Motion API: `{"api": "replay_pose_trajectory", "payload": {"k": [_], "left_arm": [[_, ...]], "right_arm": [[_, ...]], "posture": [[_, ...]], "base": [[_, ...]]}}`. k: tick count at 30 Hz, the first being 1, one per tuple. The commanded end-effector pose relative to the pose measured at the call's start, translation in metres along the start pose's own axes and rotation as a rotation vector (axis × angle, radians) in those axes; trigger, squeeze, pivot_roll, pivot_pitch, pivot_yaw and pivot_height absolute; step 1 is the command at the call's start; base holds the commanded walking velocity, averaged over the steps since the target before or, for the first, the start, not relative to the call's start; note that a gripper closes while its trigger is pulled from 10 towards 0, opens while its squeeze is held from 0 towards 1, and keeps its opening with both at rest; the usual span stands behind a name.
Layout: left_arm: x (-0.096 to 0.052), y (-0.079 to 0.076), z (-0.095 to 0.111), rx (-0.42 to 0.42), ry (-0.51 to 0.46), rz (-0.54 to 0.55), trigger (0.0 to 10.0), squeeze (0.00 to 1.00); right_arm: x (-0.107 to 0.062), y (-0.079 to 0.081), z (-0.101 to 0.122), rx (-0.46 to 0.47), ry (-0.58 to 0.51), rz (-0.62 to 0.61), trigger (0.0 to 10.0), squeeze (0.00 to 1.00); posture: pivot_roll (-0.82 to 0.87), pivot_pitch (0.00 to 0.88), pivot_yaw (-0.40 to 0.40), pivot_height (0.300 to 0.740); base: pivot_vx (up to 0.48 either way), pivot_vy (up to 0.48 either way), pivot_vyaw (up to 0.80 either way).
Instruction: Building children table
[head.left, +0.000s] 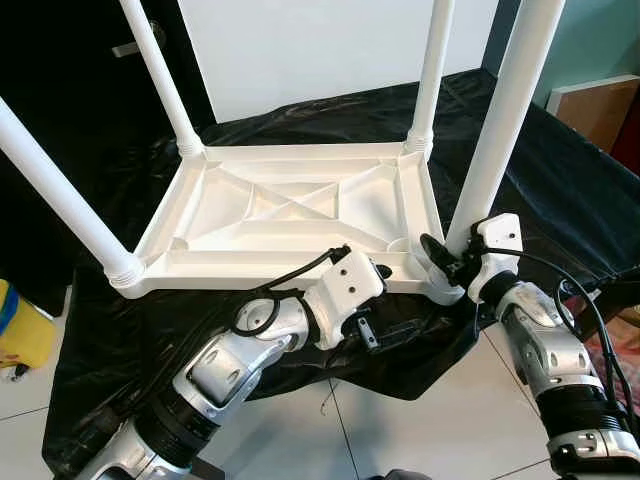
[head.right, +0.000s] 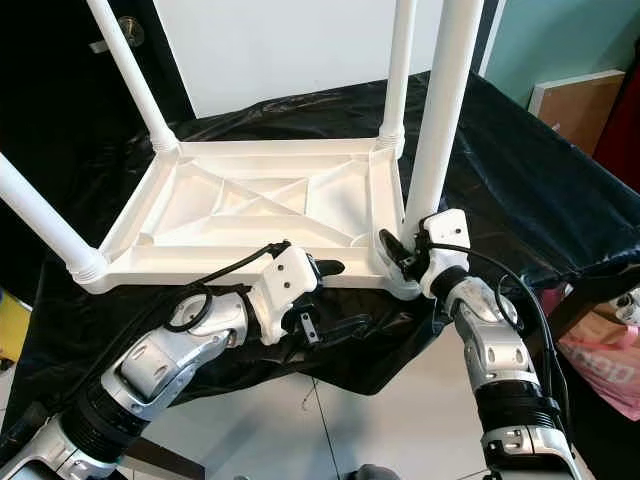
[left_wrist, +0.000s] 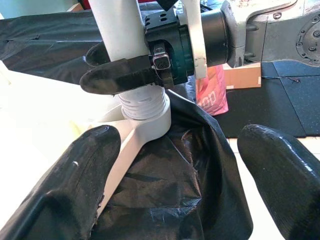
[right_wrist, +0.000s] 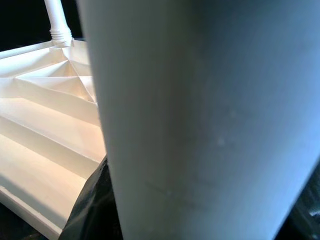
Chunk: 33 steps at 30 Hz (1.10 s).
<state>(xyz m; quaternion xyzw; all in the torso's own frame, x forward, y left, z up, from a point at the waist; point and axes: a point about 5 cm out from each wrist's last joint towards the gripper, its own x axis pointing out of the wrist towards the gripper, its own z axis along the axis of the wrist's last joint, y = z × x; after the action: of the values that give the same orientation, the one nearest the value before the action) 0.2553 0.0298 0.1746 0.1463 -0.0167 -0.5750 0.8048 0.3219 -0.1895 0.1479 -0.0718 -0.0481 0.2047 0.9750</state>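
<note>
White plastic children's table top (head.left: 290, 210), ribbed underside up, lying inverted on a counter (head.left: 560, 190) draped in black plastic sheet (head.left: 150, 310). Four white legs standing up from the corners of the table top: far-left leg (head.left: 160, 75), far-right leg (head.left: 433, 70), near-left leg (head.left: 55, 195) and near-right leg (head.left: 505, 120). Right claw (head.left: 445, 262) closed around the near-right leg just above its threaded collar, one black finger (left_wrist: 120, 75) wrapped across the front of the leg in the left wrist view. Threaded base (left_wrist: 145, 102) of that leg seated in the corner socket of the table top. Right wrist view taken up largely by the leg surface (right_wrist: 210, 125) at close range, with ribbed table top (right_wrist: 45, 115) beside it. Left claw (head.left: 385, 320) spread open, just beside the near edge of the table top, a little above the black sheet and pointing towards the near-right corner, gripping nothing; both blunt fingertips (left_wrist: 65, 195) apart, the corner socket between them in its wrist view. Pink bag (left_wrist: 212, 90) and cardboard box (left_wrist: 242, 75) on the floor beyond the near-right corner. Yellow object (head.left: 20, 325) on the floor off the near-left side of the counter.
</note>
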Motion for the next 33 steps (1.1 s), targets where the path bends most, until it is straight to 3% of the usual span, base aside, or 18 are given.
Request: {"api": "replay_pose_trajectory", "payload": {"k": [1,2,13,18,23,33], "left_arm": [[-0.001,-0.002,-0.003,-0.007,0.02,-0.033,10.0,0.0],[-0.001,-0.002,-0.003,-0.008,0.02,-0.035,10.0,0.0],[0.001,-0.005,-0.004,-0.012,0.016,-0.046,10.0,0.0],[0.003,-0.005,-0.004,-0.004,0.017,-0.045,10.0,0.0],[0.004,-0.005,-0.005,-0.004,0.019,-0.043,10.0,0.0],[0.006,0.002,-0.011,-0.004,0.024,0.037,10.0,0.0]], "right_arm": [[-0.004,0.006,-0.017,0.023,0.078,-0.002,3.7,0.0],[-0.005,0.006,-0.019,0.025,0.088,-0.027,10.0,0.0],[-0.008,0.009,-0.025,0.041,0.1,-0.178,10.0,0.0],[-0.011,0.014,-0.026,0.089,0.104,-0.334,10.0,0.0],[-0.014,0.016,-0.026,0.105,0.105,-0.392,10.0,0.0],[-0.024,0.028,-0.026,0.144,0.095,-0.749,10.0,0.0]], "posture": [[-0.19,0.067,0.043,0.74],[-0.19,0.07,0.045,0.74],[-0.2,0.085,0.051,0.74],[-0.22,0.093,0.048,0.74],[-0.22,0.095,0.047,0.74],[-0.21,0.082,0.022,0.74]], "base": [[0.0,0.0,0.0],[0.0,0.0,0.0],[0.0,0.0,0.0],[0.0,0.0,0.0],[0.0,0.0,0.0],[0.0,0.0,0.0]]}}
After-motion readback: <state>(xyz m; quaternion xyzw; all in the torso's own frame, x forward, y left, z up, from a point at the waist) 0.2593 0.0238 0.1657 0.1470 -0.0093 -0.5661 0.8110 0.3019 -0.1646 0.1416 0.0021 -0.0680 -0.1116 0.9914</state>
